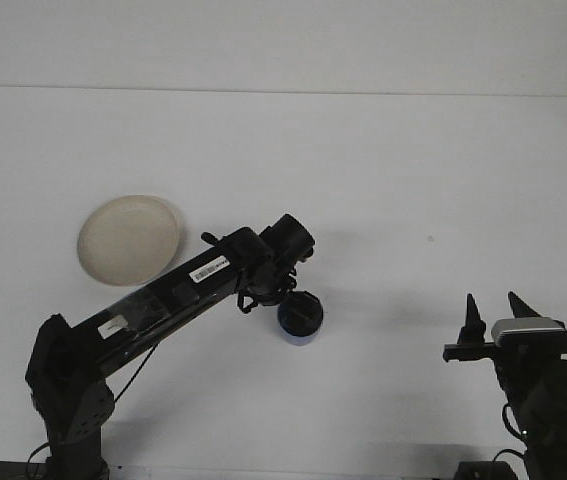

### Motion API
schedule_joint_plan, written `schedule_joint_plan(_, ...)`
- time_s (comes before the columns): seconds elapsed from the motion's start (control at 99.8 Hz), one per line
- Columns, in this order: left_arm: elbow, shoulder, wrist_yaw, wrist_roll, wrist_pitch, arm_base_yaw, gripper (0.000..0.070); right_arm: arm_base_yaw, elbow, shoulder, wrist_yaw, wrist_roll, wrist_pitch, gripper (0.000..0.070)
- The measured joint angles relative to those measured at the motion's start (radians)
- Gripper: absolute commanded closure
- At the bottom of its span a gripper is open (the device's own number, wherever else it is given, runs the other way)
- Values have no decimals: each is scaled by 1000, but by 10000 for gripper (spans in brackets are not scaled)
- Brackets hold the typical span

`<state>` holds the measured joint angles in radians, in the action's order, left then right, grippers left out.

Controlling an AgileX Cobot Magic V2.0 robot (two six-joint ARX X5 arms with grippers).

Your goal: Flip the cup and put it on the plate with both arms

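Apparently the small blue cylindrical cup point(300, 320) stands near the middle of the white bench point(383, 170), toward its front edge, with the left gripper point(298, 308) lowered right onto its top; whether those fingers are parted or closed around the rim I cannot tell, as the wrist hides them. The cup looks light, stiff and smooth, likely plastic, so it may slip or tip; a hold across the side wall or rim seems safest for turning it over. The round cream plate point(128, 239) lies well apart toward the bench's left edge. The right gripper point(491, 310) waits near the front right corner, fingers spread, holding nothing.
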<state>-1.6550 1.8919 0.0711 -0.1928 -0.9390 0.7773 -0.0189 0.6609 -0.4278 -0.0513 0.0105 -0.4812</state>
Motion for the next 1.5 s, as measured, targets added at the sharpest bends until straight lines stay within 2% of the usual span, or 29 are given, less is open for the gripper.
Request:
schedule_joint_plan(0.241,0,7,0,11,0,0,229,0,0,0,0,0,0,285)
schedule_joint_plan(0.381,0,26,0,19,-2,1,387,0,0,0,0,0,0,285)
schedule_joint_plan(0.551,0,30,0,29,-3,9,700,0,0,0,0,0,0,285)
schedule_joint_plan(0.822,-1,31,0,45,-8,12,693,0,0,0,0,0,0,285)
schedule_joint_plan(1.103,-148,29,-2,79,-143,-53,693,0,0,0,0,0,0,285)
schedule_joint_plan(1.363,-340,-13,-138,97,-293,-217,693,0,0,0,0,0,0,285)
schedule_joint_plan(1.503,-375,-25,-172,102,-307,-348,693,0,0,0,0,0,0,285)
